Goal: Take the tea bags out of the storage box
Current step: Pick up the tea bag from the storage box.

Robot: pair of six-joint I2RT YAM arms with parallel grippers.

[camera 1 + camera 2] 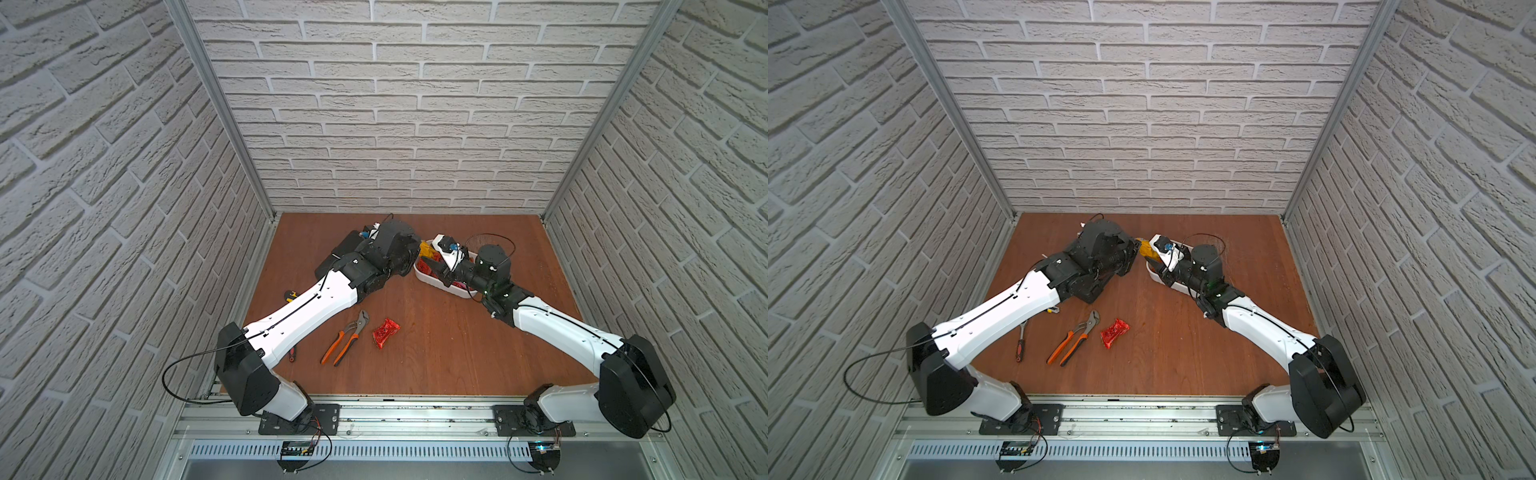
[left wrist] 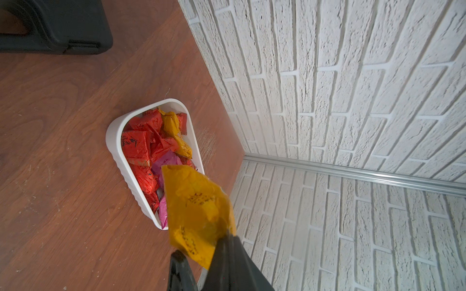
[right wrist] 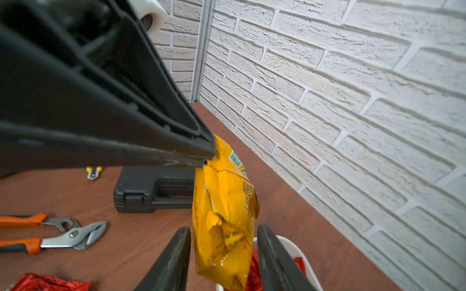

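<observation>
Left wrist, yellow tea bag (image 2: 199, 201) in left end effector (image 2: 201, 248)

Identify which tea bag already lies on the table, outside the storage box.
The red tea bag beside the orange-handled pliers. The other tea bags fill the white storage box, except a yellow one pinched in the left tool.

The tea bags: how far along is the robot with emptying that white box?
Done: one red tea bag lies on the table. In hand: the left arm's fingers pinch a yellow tea bag above the storage box. Left: the box still holds many bags.
</observation>
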